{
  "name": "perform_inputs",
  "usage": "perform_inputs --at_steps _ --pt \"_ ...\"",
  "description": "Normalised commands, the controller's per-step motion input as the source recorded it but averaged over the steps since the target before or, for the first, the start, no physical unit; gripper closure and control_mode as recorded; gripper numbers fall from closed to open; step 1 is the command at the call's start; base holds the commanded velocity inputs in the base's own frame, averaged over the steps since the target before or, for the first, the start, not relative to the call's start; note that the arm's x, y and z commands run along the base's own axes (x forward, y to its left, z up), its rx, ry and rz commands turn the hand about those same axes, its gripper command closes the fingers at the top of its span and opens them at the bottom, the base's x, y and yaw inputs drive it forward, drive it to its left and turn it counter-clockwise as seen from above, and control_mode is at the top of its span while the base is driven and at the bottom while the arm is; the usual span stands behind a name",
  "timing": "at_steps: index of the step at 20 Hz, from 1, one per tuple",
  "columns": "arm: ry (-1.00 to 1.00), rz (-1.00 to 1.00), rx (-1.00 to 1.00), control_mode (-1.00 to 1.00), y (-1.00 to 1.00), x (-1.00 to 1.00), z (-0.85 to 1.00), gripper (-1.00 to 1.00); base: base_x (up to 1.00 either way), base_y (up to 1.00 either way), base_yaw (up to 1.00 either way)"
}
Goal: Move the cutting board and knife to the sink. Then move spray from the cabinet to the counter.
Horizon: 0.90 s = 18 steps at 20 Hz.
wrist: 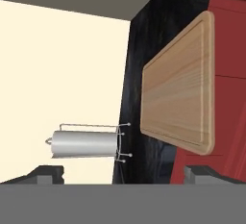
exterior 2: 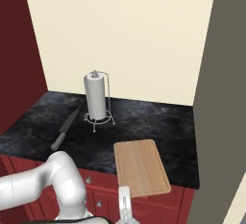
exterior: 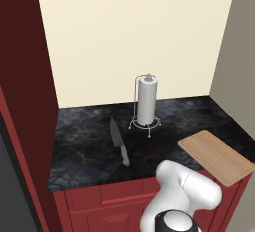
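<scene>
Jaws [wrist: 123, 172] spread wide, nothing between them, dark tips parted at the bottom of the hand view. Ahead of the jaws and slightly toward one tip: flat rectangular light-tan wooden cutting board [wrist: 180, 81], lying on the black gold-veined stone bench [exterior: 84, 141] with one end jutting past the front edge over the red drawer fronts [exterior 2: 96, 196]. That overhang probably handy: a lip to close on without scraping the stone. Not yet touched; still clear air between tips and board.

Farther off, beyond the board as seen from the jaws: white paper-towel roll on a wire stand [exterior: 147, 101], upright near the cream back wall [exterior: 134, 32], well clear of the approach. Away to the side, well apart from the jaws: kitchen knife with dark grey pointed blade and lighter grey handle [exterior: 119, 142], flat on the bench, tip toward the wall, handle toward the front edge and so easy to reach later.

Judged as opening step: lining up on the board first, knife and spray to come. Main risk: a thin flat board slipping or tipping when pinched at one end.
</scene>
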Motion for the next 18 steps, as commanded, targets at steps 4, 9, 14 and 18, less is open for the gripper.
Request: perform_inputs --at_steps 4,9,14,18 --pt "0.00 0.00 0.00 -1.00 0.00 0.15 -0.11 -1.00 0.00 0.00 0.00" --pt "0.00 0.00 0.00 -1.00 0.00 0.15 -0.14 -1.00 0.00 0.00 0.00" --pt "0.00 0.00 0.00 -1.00 0.00 0.20 -0.09 -1.00 0.00 0.00 0.00" --pt "-0.02 0.00 0.00 -1.00 -0.04 0.19 -0.11 -1.00 0.00 0.00 0.00"
